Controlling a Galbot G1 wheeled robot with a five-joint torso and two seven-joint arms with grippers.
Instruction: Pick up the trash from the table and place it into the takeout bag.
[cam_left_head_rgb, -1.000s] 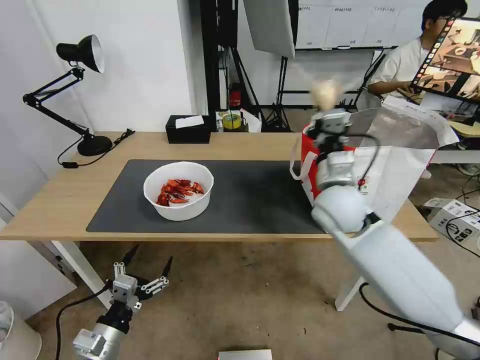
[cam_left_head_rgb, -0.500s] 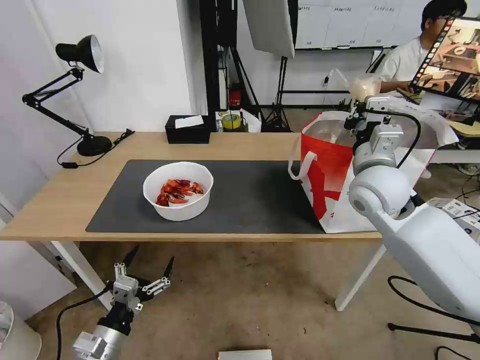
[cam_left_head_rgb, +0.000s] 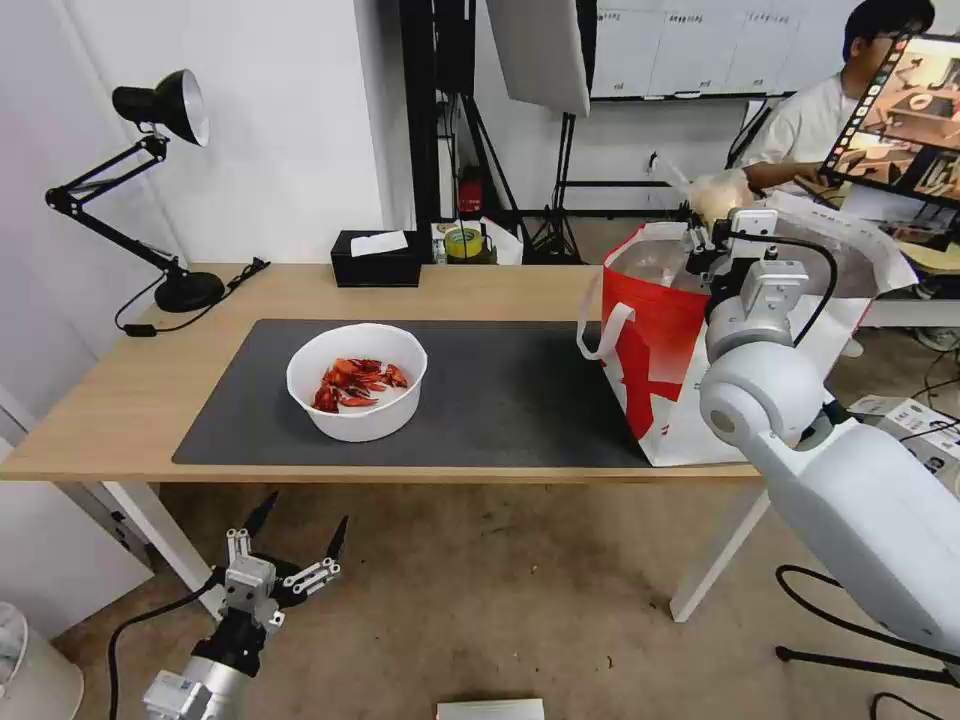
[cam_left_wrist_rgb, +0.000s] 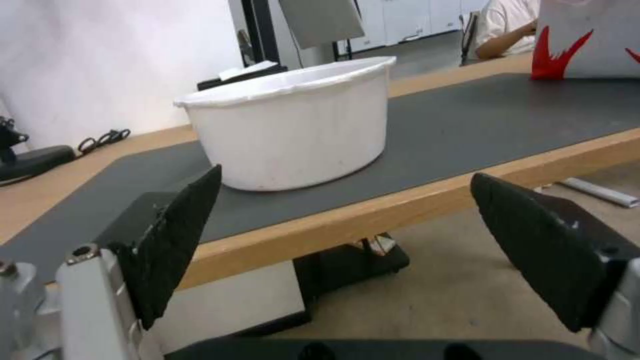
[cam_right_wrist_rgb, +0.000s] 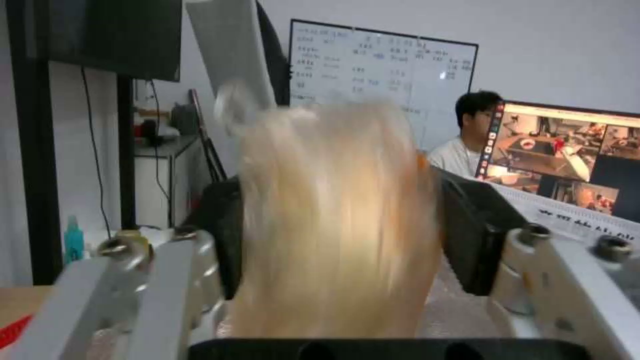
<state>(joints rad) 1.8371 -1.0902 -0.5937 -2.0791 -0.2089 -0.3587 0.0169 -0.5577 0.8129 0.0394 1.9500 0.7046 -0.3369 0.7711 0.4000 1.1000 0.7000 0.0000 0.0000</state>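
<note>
Takeout bag: a red-and-white takeout bag stands upright on the right end of the table, partly on the dark grey mat. Its mouth is open, showing silver foil lining, and a white strap handle hangs on the side facing the bowl. What lies inside it cannot be made out.

Right gripper: the right gripper is raised above the open mouth of the bag, its 2 black fingers opening around a small tan knotted bag. From the head camera the tan bag pokes up above the gripper, clear of the rim (its contents cannot be seen through the plastic).

Bowl: a white round bowl sits on the left half of the mat, well apart from the takeout bag. It holds red crayfish shells piled at the bottom, well below the rim. From the left wrist camera the bowl appears side-on near the table edge.

Left gripper: the left gripper hangs low in front of the table, slightly above the level of the tabletop and nearest the bowl, with its 2 fingers spread wide and nothing between them.

Tissue box: a black tissue box rests at the far edge of the table with a white tissue sticking out on top.

Lamp: a black desk lamp stands on the far left corner.
</note>
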